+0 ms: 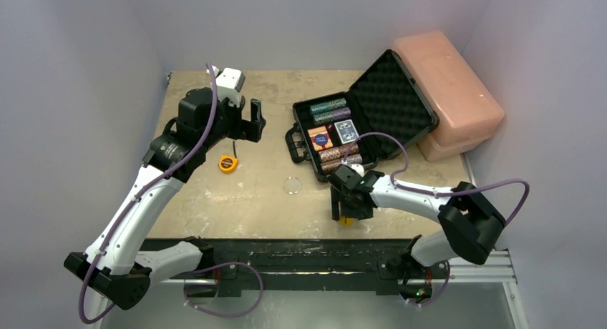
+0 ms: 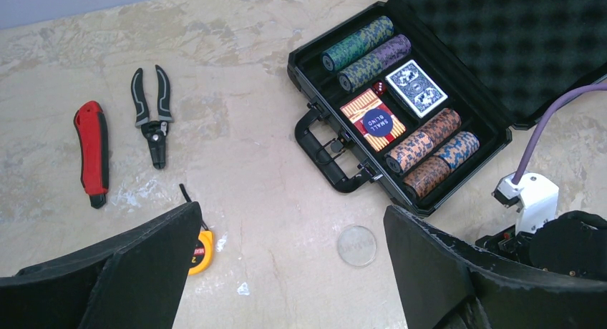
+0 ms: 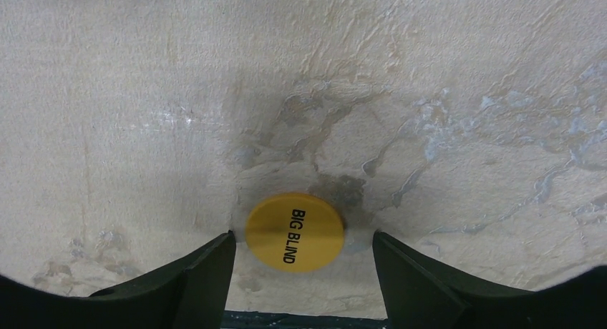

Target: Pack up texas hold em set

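Note:
The black briefcase (image 1: 304,151) lies open at the back right, its foam-lined lid (image 1: 390,100) leaning back. It holds chip stacks (image 2: 365,51), a blue card deck (image 2: 416,88), a red deck (image 2: 361,107) with a blue "small blind" button (image 2: 378,121) on it, and a red die (image 2: 380,89). A clear round button (image 1: 293,185) lies on the table in front of the case, also in the left wrist view (image 2: 356,245). A yellow "big blind" button (image 3: 295,232) lies flat between the open jaws of my right gripper (image 3: 302,237), close to the left finger. My left gripper (image 2: 291,211) is open, empty and raised.
A pink plastic box (image 1: 451,93) stands behind the case's lid. A yellow tape measure (image 1: 227,163), pliers (image 2: 152,118) and a red utility knife (image 2: 93,151) lie on the left. The table's front edge (image 3: 300,320) is just in front of my right gripper (image 1: 347,213).

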Robot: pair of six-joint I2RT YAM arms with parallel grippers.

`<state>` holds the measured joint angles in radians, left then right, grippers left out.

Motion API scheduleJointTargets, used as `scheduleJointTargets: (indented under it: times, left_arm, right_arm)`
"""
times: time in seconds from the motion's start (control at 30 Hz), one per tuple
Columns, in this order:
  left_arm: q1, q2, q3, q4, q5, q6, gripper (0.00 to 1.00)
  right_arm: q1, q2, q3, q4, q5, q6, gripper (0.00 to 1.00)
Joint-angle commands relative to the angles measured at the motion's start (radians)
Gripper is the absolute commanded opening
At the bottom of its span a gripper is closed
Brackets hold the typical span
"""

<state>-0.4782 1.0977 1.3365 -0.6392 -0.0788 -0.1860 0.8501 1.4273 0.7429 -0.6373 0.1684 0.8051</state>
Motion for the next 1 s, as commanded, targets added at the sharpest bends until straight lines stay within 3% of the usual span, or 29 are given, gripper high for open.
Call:
scheduleJointTargets:
  times: [0.0,0.97]
  left_arm:
    - [0.003,-0.005,0.030,0.010,0.001,0.019,1.00]
    - [0.003,-0.004,0.032,0.007,-0.003,0.019,1.00]
  right_arm:
    - [0.010,0.021,0.040,0.000,0.035,0.016,0.72]
    - [0.037,0.102,0.019,0.052,-0.008,-0.001,0.49]
